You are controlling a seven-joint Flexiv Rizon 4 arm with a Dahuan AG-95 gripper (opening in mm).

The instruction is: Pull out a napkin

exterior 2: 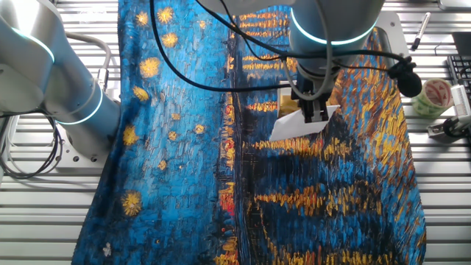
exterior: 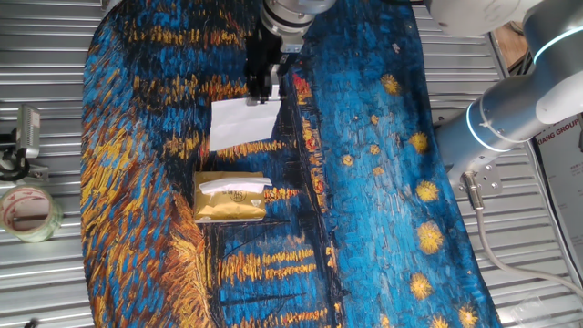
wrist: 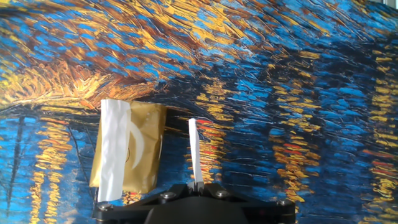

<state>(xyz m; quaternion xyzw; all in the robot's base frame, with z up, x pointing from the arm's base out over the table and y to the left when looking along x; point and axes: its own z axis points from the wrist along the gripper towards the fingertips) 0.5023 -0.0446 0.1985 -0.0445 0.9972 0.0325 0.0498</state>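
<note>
So the gripper is pinched shut on the thin white paper napkin, which hangs clear of the shiny gold tissue packet on the painted blue-and-gold tablecloth. Pull looks done; next I'd guess just set it down and release.

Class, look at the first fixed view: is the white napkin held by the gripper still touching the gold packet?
No. The napkin hangs from the gripper, with bare cloth between it and the gold packet.

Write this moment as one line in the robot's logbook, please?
end effector: shut on napkin | napkin: free of gold packet, hanging above cloth | next sheet: poking from packet slot
</note>
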